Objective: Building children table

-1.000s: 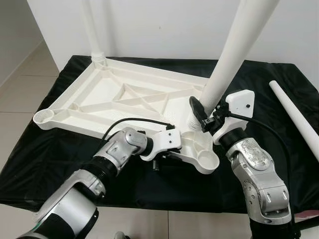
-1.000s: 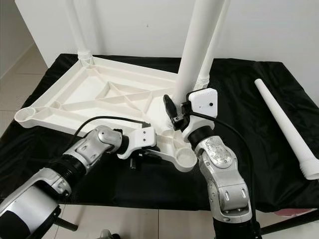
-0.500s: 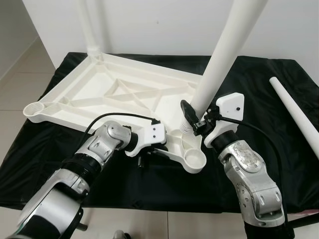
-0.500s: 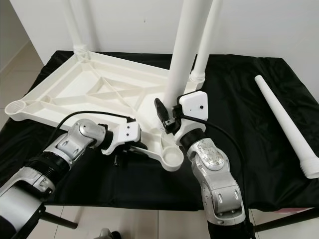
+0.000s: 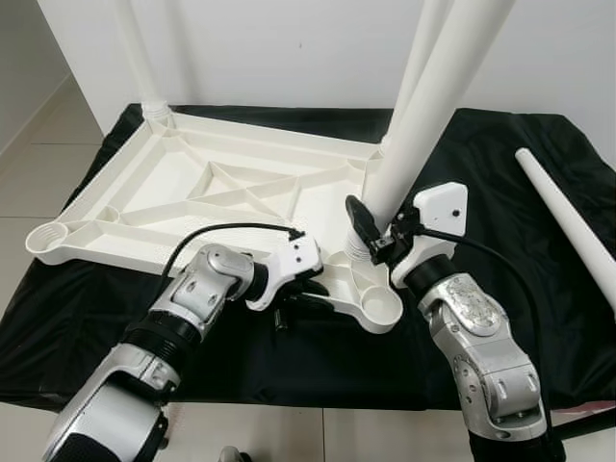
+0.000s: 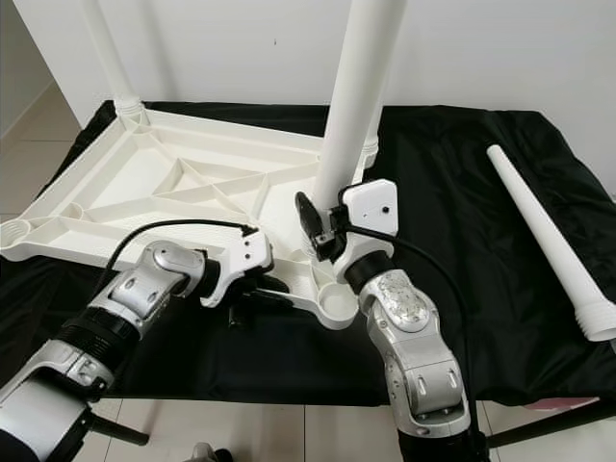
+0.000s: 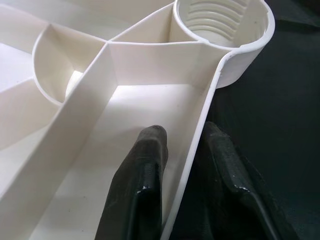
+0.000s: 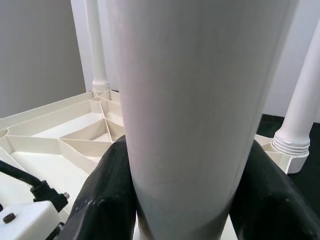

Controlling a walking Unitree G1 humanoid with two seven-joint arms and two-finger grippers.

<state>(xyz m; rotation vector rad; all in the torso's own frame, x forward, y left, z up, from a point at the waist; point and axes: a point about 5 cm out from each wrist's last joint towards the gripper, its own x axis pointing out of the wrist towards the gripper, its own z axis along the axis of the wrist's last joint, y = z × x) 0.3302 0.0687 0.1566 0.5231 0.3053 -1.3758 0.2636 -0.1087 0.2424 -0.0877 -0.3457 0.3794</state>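
The white plastic table top (image 5: 207, 183) lies upside down on a black cloth. My left gripper (image 7: 182, 135) is shut on its front rim, one finger inside the frame and one outside, just beside the empty threaded front-right corner socket (image 5: 380, 308). My right gripper (image 5: 378, 231) is shut on a thick white leg (image 5: 433, 106). The leg is tilted, and its lower end hangs in the air above the frame near that socket. One leg stands in the back-right corner (image 6: 371, 144) and one in the back-left corner (image 5: 135, 58).
A loose white leg (image 5: 568, 221) lies on the cloth at the far right. The front-left corner socket (image 5: 48, 236) is empty. A white wall is close behind, and tiled floor lies to the left and in front of the cloth's edge.
The table top has slid to the left with its standing legs. Both grippers keep their holds, and the held leg stays above the front-right corner.
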